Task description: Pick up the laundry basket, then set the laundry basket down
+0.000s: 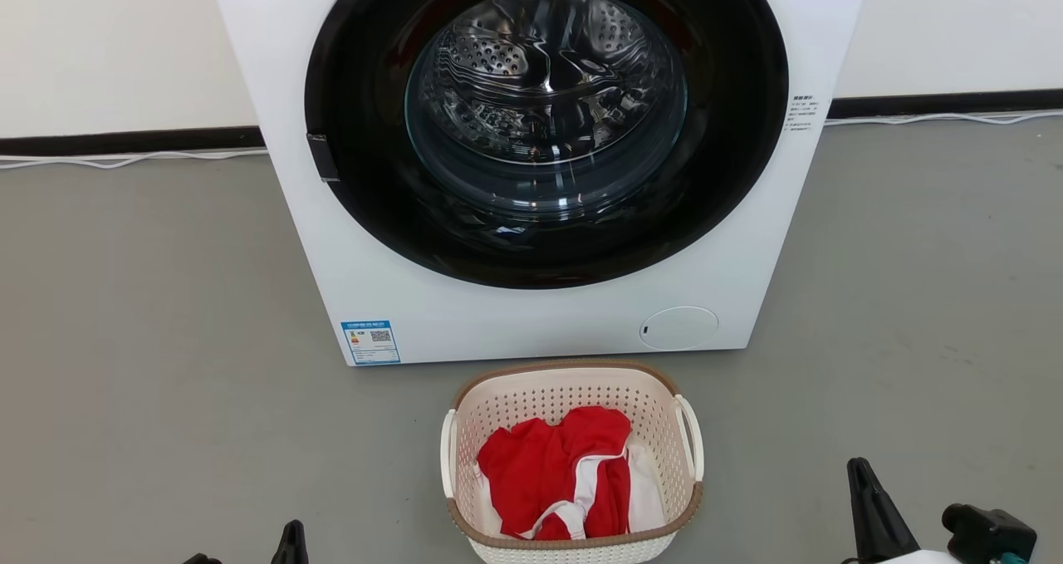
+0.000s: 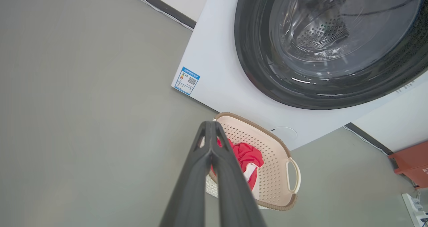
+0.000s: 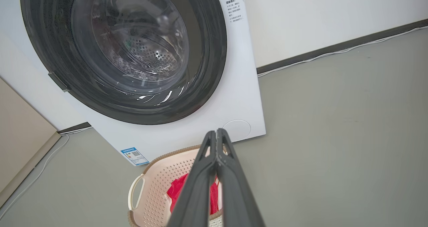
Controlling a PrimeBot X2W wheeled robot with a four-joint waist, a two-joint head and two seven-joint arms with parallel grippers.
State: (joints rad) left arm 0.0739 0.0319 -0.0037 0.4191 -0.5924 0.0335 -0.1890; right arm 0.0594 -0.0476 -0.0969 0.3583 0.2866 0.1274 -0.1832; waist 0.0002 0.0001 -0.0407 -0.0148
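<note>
The left gripper (image 2: 210, 126) has its two long dark fingers pressed together at the tips, with nothing between them. In the head view it shows only as a dark tip at the bottom edge, well to the left of the basket and clear of it. The right gripper (image 3: 216, 132) is closed the same way, fingertips against each other and empty. From the head it rises at the lower right, also apart from the basket.

Between the two grippers, the laundry basket (image 1: 515, 406) stands upright on the grey floor (image 1: 149, 340). It is cream-white and perforated, with a brown woven-look rim and a white handle (image 1: 692, 435) on each short side. A red garment with white trim (image 1: 548, 464) lies crumpled inside it, below the rim.

Just beyond the basket stands a white front-loading washing machine (image 1: 540, 331). Its far rim is near the machine's lower front panel. The machine's round dark door (image 1: 747, 174) is shut, and the perforated steel drum (image 1: 540, 74) shows through the glass. A blue label (image 1: 370, 342) sits at the panel's lower left corner and a round cover (image 1: 678, 328) at its lower right. Behind the machine, a dark baseboard (image 1: 124, 141) runs along the pale wall, with a white cable (image 1: 124, 159) lying on the floor beside it.
</note>
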